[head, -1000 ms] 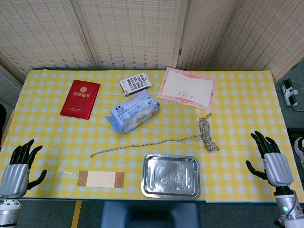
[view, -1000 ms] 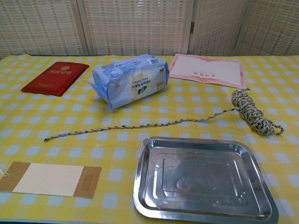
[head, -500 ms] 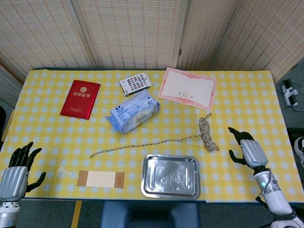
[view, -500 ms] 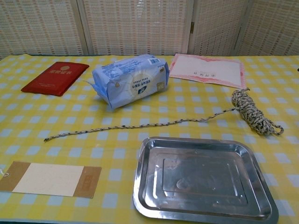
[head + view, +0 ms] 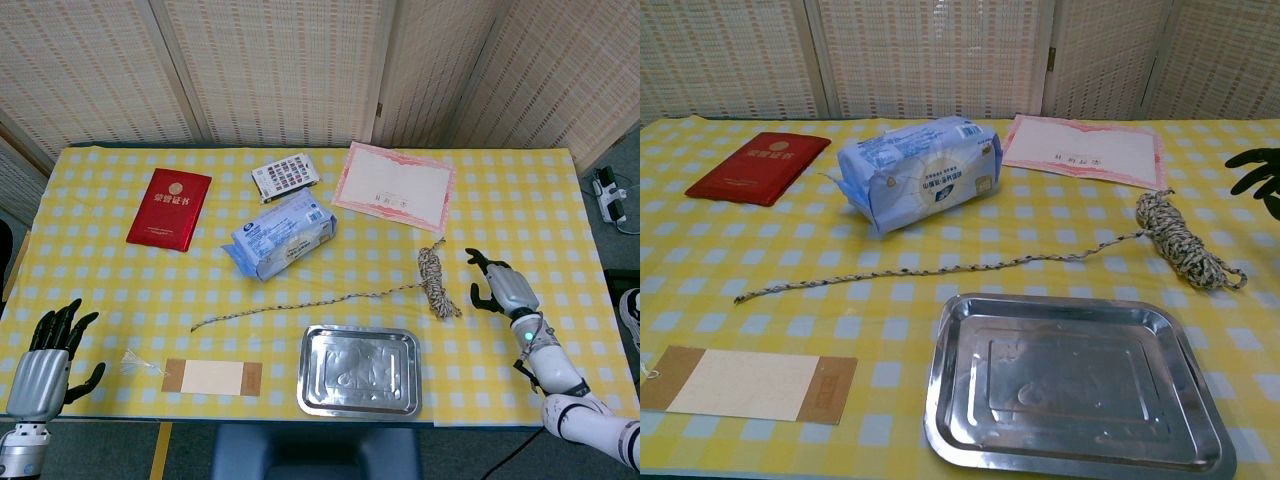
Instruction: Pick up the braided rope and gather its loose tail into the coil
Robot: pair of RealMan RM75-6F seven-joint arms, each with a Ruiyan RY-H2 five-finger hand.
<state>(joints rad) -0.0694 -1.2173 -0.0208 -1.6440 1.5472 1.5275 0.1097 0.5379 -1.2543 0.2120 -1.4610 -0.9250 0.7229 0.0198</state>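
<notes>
The braided rope lies on the yellow checked cloth. Its coil (image 5: pixel 434 281) (image 5: pixel 1179 243) sits right of centre, and the loose tail (image 5: pixel 300 303) (image 5: pixel 920 269) runs out leftwards to a frayed end. My right hand (image 5: pixel 499 285) (image 5: pixel 1261 173) hovers open just right of the coil, fingers spread, not touching it. At the near left corner of the table my left hand (image 5: pixel 48 360) is open and holds nothing; only the head view shows it.
A steel tray (image 5: pixel 360 371) (image 5: pixel 1072 385) lies just in front of the rope. Behind the tail sits a blue tissue pack (image 5: pixel 281 234) (image 5: pixel 920 171). A red booklet (image 5: pixel 170 208), a certificate (image 5: pixel 394 185), a small card (image 5: pixel 285 175) and a brown card (image 5: pixel 212 377) also lie about.
My right hand has moved from the table's near right edge inward and down to beside the coil, entering the chest view. The left hand barely shifted. The rope has not moved.
</notes>
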